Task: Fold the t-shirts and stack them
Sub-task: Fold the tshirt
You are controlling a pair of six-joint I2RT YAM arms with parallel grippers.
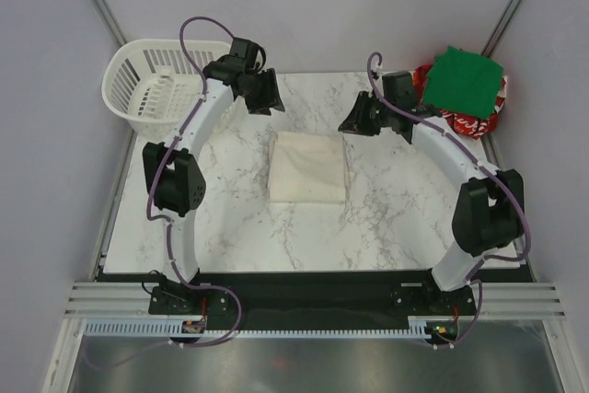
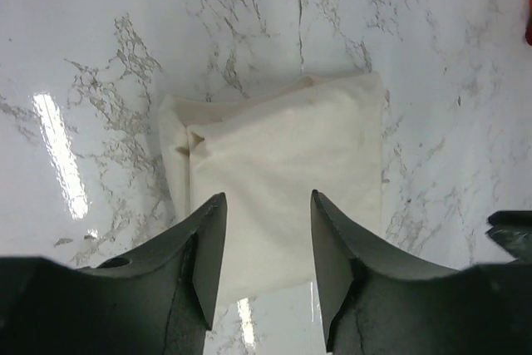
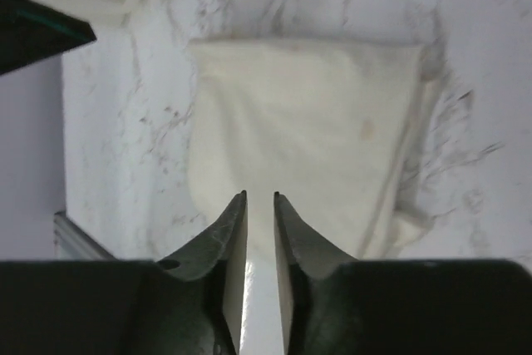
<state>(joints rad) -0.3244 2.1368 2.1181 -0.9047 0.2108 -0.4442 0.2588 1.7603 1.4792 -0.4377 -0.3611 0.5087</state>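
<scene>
- The cream t-shirt (image 1: 308, 166) lies folded into a square on the worktop (image 1: 230, 227); its folding looks finished.
- To the far right of it, well apart, the green t-shirt (image 1: 465, 80) sits folded on the red t-shirt (image 1: 474, 121).
- The left hand (image 2: 267, 195), above its far-left side, is spread and empty.
- The right hand (image 3: 260, 194), above its far-right side, is narrowly parted, pinching nothing.
- Probably left to do: carrying the cream t-shirt onto that pile.
</scene>
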